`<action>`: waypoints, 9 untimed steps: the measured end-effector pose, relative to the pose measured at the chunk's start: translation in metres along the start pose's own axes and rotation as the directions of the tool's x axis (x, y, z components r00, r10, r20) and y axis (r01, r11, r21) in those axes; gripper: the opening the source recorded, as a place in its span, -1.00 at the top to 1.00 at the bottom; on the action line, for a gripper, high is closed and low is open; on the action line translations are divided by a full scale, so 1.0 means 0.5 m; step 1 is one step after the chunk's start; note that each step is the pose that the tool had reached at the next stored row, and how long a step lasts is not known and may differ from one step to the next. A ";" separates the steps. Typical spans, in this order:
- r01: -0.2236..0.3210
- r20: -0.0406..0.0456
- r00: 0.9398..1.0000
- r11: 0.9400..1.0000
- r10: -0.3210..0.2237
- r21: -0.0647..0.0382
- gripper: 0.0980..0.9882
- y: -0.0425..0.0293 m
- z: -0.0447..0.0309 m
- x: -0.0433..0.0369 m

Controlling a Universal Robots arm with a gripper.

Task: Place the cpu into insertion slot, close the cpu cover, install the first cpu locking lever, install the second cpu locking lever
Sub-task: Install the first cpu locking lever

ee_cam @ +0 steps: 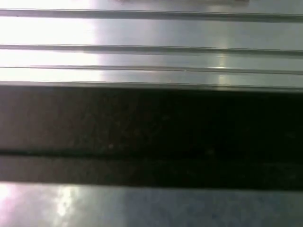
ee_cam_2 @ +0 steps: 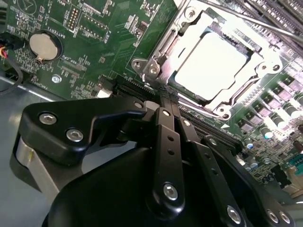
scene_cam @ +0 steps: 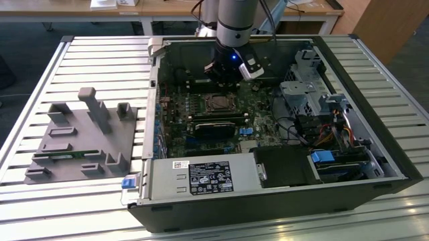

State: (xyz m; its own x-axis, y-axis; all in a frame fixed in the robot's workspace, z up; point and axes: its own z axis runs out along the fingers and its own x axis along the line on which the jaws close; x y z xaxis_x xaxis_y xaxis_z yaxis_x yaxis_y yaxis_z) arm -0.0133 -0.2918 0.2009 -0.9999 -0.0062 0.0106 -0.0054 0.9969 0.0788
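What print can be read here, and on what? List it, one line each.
Nothing can be quoted:
Black label on the power supply: white print and symbols, too small to read.
White sticker next to it: too small.
White lettering on the board in the second wrist view: blurred, not legible.
Papers on the desk behind: too small.

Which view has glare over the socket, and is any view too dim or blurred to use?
In the second wrist view, glare washes out the cpu face and the cpu cover around it. The exterior view is evenly lit, with the insertion slot legible. The first wrist view is soft, with bright metal bands above a dark band.
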 end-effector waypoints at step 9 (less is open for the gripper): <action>0.000 0.000 1.000 1.000 0.000 0.024 0.98 0.001 0.009 -0.001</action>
State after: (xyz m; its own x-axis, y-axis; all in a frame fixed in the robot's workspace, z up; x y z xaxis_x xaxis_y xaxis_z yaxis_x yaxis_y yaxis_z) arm -0.0127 -0.2908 0.1963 -0.9999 -0.0060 0.0111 -0.0053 0.9985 0.0553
